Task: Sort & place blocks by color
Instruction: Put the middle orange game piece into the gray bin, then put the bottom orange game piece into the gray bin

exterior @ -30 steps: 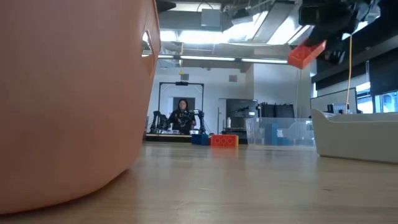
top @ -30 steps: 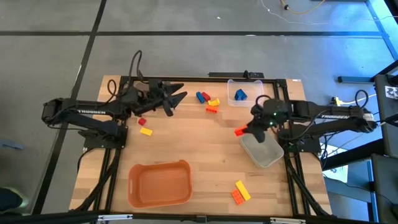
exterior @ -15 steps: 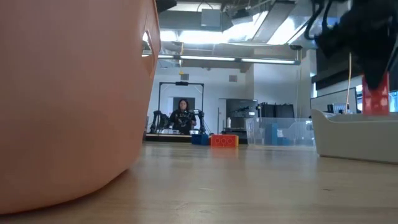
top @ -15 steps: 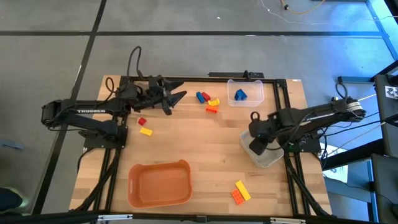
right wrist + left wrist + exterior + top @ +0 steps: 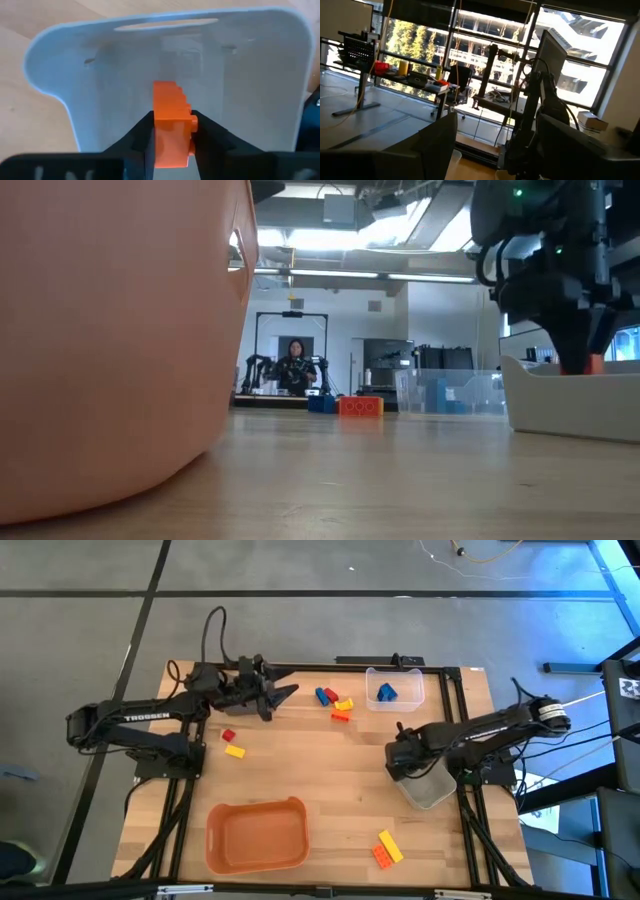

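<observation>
From above, a pale wooden desk (image 5: 330, 780) stands on grey floor, with a black frame along its edges. Loose blocks lie on it: a red block (image 5: 228, 736) and a yellow block (image 5: 235, 751) near the left arm, a cluster of blue, red, yellow and orange blocks (image 5: 334, 702) toward the far edge, and a yellow and orange pair (image 5: 385, 849) near the front. An orange bin (image 5: 257, 836) sits at the front left with nothing showing in it. A clear bin (image 5: 394, 686) at the far edge holds a blue block (image 5: 386, 692). A light grey bin (image 5: 429, 786) sits at the right, and the right gripper (image 5: 403, 762) is lowered over its far-left part. The left gripper (image 5: 272, 698) hangs above the far left of the desk, well apart from the blocks; its jaws are partly open.

At desk height, the orange bin fills the left side. Beyond the desk lies a bright room with ceiling lights, and a person (image 5: 293, 366) sits at a distant workstation. The right gripper reaches down behind the grey bin's rim (image 5: 570, 392), an orange block (image 5: 594, 364) just showing at its tip.

The left wrist camera looks out at windows, desks and monitors in the room.

The right wrist camera shows the jaws closed on the orange block (image 5: 172, 124), held inside the grey bin, whose walls surround it.
</observation>
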`<move>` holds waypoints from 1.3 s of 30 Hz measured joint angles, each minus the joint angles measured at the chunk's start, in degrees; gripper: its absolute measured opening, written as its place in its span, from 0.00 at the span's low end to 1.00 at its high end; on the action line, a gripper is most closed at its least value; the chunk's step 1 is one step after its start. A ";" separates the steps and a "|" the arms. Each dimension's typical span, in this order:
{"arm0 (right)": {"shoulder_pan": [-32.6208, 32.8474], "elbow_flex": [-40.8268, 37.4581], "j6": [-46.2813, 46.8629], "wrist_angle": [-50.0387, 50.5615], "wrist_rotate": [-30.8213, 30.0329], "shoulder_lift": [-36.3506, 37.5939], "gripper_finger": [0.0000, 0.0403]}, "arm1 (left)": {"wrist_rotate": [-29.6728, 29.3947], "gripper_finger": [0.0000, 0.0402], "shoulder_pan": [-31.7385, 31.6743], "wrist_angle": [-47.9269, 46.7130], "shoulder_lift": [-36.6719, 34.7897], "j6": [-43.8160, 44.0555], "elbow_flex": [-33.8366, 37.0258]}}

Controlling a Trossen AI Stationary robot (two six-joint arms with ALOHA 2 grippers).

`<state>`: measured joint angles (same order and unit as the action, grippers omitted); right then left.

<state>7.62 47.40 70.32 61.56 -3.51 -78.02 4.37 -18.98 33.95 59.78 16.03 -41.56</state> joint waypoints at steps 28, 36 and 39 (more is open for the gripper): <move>-3.43 7.87 -35.00 -27.62 19.42 17.58 0.59 | 2.37 0.66 -1.03 -0.01 -0.71 6.24 0.00; -7.16 7.86 -46.09 -44.61 16.65 14.71 0.59 | 10.97 0.66 1.58 -0.37 -0.71 15.53 0.00; -8.85 7.85 -46.72 -43.92 18.85 14.32 0.59 | 7.72 0.66 3.06 -0.52 -0.71 14.26 0.00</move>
<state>-1.23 55.24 23.60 17.64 15.34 -63.70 12.09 -15.93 33.43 59.07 30.29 -41.56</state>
